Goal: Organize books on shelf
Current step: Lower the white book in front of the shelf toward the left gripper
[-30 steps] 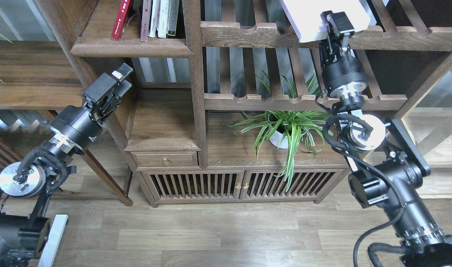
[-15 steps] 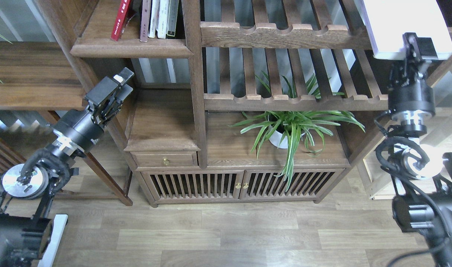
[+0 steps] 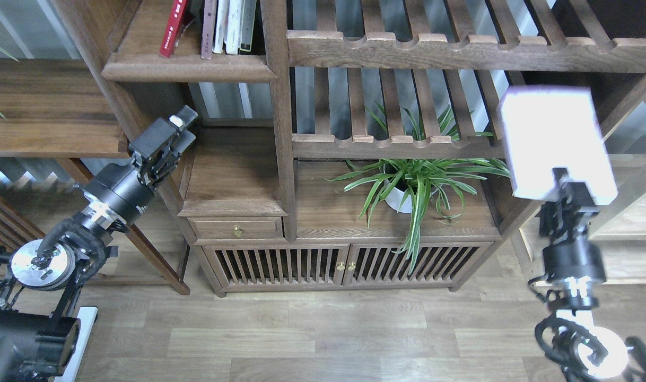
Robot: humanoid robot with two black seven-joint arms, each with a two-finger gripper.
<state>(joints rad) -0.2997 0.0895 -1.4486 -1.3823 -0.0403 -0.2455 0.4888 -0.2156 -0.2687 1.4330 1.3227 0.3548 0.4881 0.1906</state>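
Right tool point(image 3: 566, 185) gripping white book point(image 3: 553, 138), book above

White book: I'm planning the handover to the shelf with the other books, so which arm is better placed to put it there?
Right. Its claw already grips the white book; the left claw holds nothing, though it is nearer the shelf.

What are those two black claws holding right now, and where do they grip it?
The right gripper holds the thick white book, clamped at the middle of its lower edge. The left gripper holds nothing; whether its fingers are open cannot be told.
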